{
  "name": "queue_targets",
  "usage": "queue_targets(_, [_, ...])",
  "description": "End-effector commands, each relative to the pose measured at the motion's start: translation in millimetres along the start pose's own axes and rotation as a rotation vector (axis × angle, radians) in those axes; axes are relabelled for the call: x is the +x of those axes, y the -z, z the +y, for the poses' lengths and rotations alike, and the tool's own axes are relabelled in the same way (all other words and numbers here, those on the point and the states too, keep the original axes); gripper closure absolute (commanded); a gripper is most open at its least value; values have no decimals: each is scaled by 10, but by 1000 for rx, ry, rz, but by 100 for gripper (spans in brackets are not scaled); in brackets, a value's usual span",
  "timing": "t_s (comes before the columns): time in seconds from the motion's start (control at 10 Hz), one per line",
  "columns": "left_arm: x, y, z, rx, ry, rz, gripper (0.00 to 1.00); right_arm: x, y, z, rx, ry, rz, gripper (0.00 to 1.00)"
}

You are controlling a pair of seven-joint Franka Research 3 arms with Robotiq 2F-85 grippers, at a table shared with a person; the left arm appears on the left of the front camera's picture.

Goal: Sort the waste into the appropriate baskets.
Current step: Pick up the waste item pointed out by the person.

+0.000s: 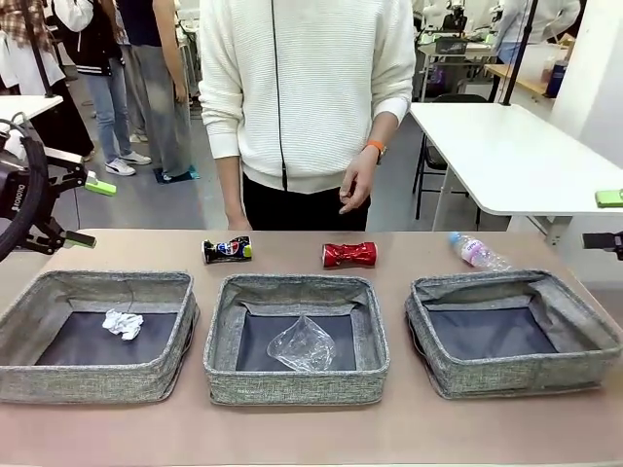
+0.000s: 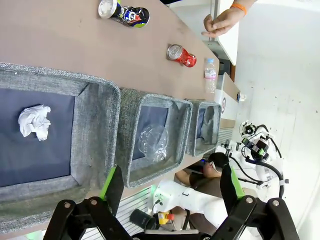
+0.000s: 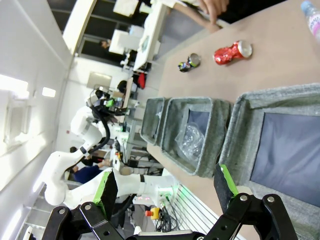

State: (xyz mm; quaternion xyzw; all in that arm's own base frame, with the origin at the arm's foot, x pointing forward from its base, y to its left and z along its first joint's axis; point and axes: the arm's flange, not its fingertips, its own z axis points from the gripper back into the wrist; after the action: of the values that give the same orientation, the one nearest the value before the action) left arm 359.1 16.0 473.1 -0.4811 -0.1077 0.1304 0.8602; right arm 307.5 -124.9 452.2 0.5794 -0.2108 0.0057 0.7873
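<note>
while left hand (image 2: pixel 171 171) and right hand (image 3: pixel 165 172) gape, red can (image 1: pixel 348 255), blue can (image 1: pixel 227 250) and bottle (image 1: pixel 477 252) lie beyond the bins (image 1: pixel 292 385).

three bins (image 1: pixel 88 379) (image 1: pixel 297 387) (image 1: pixel 516 375), two cans (image 1: pixel 227 250) (image 1: pixel 349 255), one bottle (image 1: pixel 477 252), one paper wad (image 1: pixel 124 323), one plastic piece (image 1: pixel 302 343)

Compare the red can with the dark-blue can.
The red can is shiny red, the dark-blue can dark with a colourful logo. The red can is pinched at its waist, the dark-blue can less so. The red can lies behind the middle basket's right half, the dark-blue can behind its left corner. Both lie sideways on the table.
</note>
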Motion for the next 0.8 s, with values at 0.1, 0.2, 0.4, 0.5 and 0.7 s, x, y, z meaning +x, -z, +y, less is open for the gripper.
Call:
queue_targets(0.1, [12, -1, 3, -29, 19, -2, 0, 1, -7, 34, 4, 14, 3, 0])
queue_targets(0.2, [12, -1, 3, -29, 19, -2, 0, 1, -7, 34, 4, 14, 3, 0])
queue_targets(0.4, [12, -1, 3, -29, 19, -2, 0, 230, 315, 113, -65, -71, 62, 0])
queue_targets(0.5, [12, -1, 3, -29, 19, -2, 0, 504, 869, 289, -216, -196, 158, 0])
queue_targets(0.7, [12, -1, 3, -29, 19, -2, 0, 761, 1956, 426, -550, -470, 344, 0])
